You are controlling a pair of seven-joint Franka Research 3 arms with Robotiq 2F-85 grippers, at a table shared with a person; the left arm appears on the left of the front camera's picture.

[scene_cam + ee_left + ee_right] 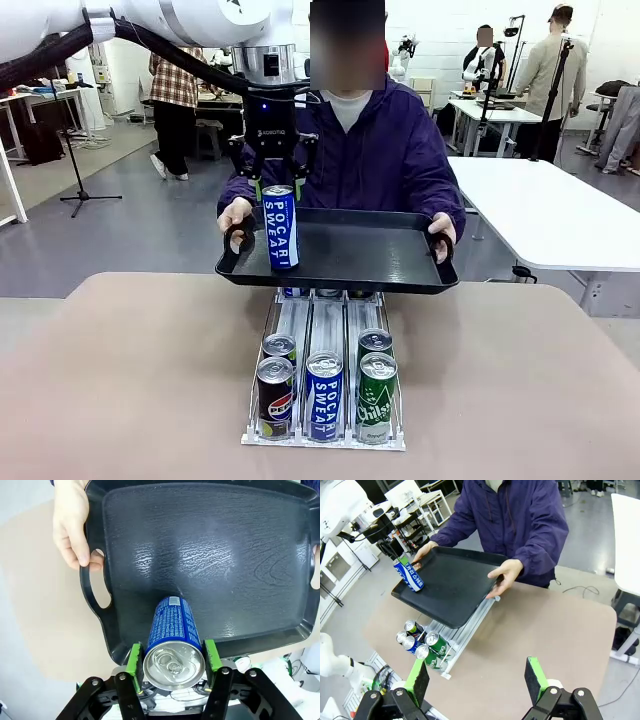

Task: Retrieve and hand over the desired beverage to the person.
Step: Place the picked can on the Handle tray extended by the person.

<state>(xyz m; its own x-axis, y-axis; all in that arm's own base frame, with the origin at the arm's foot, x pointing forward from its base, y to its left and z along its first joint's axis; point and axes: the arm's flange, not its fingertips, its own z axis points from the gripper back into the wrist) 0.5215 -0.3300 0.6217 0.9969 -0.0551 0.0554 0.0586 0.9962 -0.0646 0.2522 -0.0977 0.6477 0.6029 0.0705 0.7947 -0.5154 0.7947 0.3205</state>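
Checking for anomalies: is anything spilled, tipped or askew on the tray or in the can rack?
Nothing stands out: the blue can stands upright on the black tray, and the rack holds its cans upright.

Can [280, 226] on tray [385, 256] above rack [322, 441]

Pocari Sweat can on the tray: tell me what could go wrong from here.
1. The left gripper's fingers flank the can closely; a skewed retreat could tip it.
2. The person holds the tray in the air by its handles, with the tall can near one end; a tilt might topple or slide it.
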